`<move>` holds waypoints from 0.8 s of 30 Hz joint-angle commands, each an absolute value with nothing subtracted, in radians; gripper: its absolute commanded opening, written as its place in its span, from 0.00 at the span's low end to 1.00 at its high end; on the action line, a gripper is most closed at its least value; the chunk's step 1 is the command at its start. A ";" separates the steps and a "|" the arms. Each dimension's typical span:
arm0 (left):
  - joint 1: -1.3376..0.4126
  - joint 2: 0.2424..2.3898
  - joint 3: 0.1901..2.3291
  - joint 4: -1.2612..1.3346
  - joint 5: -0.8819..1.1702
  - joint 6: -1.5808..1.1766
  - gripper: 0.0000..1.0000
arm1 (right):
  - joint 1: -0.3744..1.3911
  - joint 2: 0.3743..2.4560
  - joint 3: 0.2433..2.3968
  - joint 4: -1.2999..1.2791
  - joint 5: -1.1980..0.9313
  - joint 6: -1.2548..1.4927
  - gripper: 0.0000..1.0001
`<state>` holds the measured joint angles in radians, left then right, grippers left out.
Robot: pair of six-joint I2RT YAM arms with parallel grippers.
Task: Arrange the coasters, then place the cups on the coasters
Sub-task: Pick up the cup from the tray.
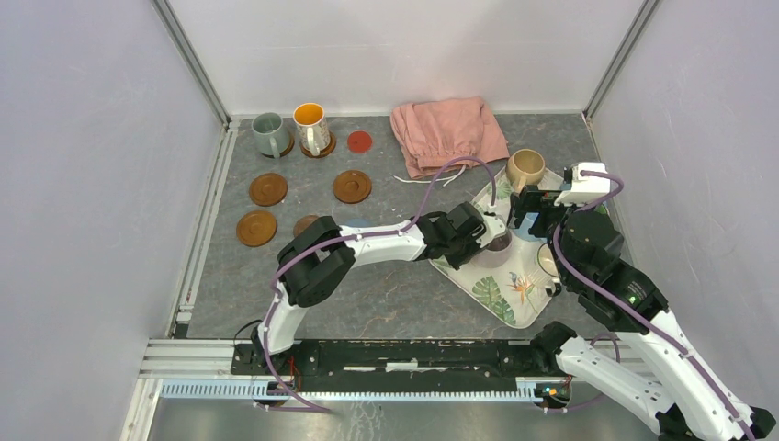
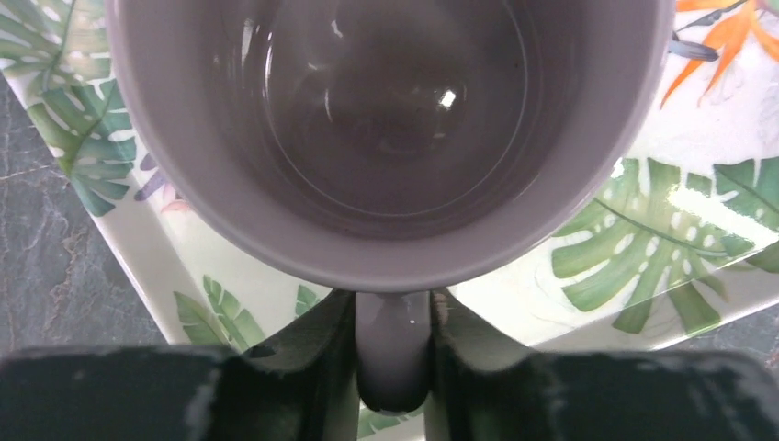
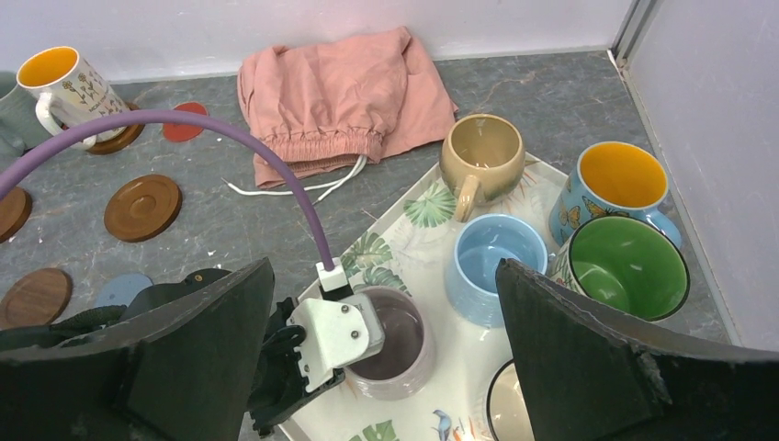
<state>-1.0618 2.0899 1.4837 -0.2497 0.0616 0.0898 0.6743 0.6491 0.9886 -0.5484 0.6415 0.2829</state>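
Note:
A lilac cup [image 2: 386,119] stands on the leaf-patterned tray [image 2: 661,230]. My left gripper [image 2: 392,317] is shut on its handle [image 2: 392,358]. In the top view that gripper [image 1: 487,234] sits at the tray's left edge. My right gripper [image 3: 384,266] hangs open above the tray, holding nothing. Beige [image 3: 480,156], light blue [image 3: 496,253], green-inside [image 3: 627,266] and orange-inside [image 3: 620,179] cups share the tray. A grey-green cup [image 1: 269,134] and another orange-inside cup [image 1: 311,127] stand on coasters at the back left. Bare brown coasters [image 1: 268,189] [image 1: 352,186] [image 1: 256,228], a red one [image 1: 360,141] and a blue one [image 3: 124,289] lie near them.
A crumpled pink cloth [image 1: 447,133] with a white drawstring lies at the back, near the tray's far corner. A cream cup [image 3: 510,409] shows partly at the tray's near side. Enclosure walls and metal rails [image 1: 207,211] bound the grey table.

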 commanded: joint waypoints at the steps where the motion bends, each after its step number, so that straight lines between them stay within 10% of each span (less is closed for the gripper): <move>1: -1.068 2.095 1.526 -0.244 0.024 0.139 0.22 | 0.678 0.651 0.986 -0.528 0.674 0.278 0.98; 4: -1.068 2.089 1.527 -0.255 0.025 0.141 0.03 | 0.677 0.653 0.988 -0.526 0.672 0.278 0.98; 24: -1.067 1.795 1.238 0.076 -0.107 -0.086 0.02 | 0.677 0.677 0.956 -0.488 0.637 0.290 0.98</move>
<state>-1.0626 1.9316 1.2587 -0.1440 -0.0380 0.0185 0.6743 0.6716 0.9661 -0.5308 0.6357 0.2901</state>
